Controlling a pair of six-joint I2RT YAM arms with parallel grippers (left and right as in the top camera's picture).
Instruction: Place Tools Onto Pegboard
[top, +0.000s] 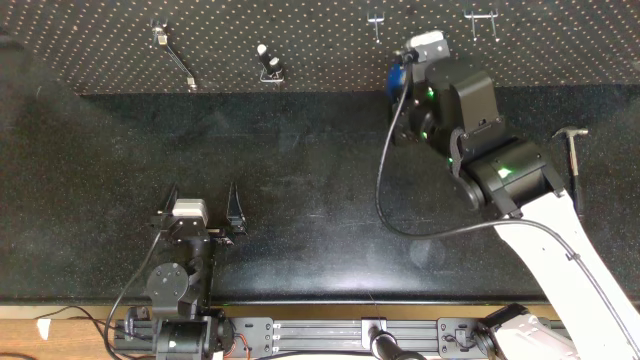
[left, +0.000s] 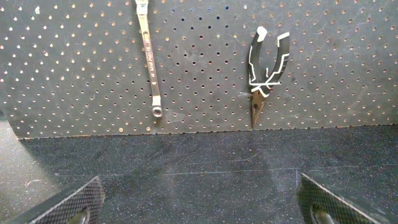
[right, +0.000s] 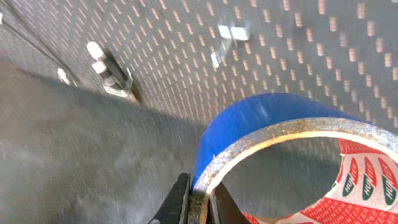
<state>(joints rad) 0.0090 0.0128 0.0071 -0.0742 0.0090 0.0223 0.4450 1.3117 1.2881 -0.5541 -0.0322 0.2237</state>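
pegboard (left: 74, 74) holds wrench (left: 150, 59), pliers (left: 259, 93); right gripper (right: 198, 202) clamps blue tape (right: 249, 124).

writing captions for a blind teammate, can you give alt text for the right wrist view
The right gripper is shut on the rim of a blue roll of tape, held near the dark perforated pegboard. A small metal hook sits on the board beyond the roll, and black-and-white-handled pliers hang farther along it.
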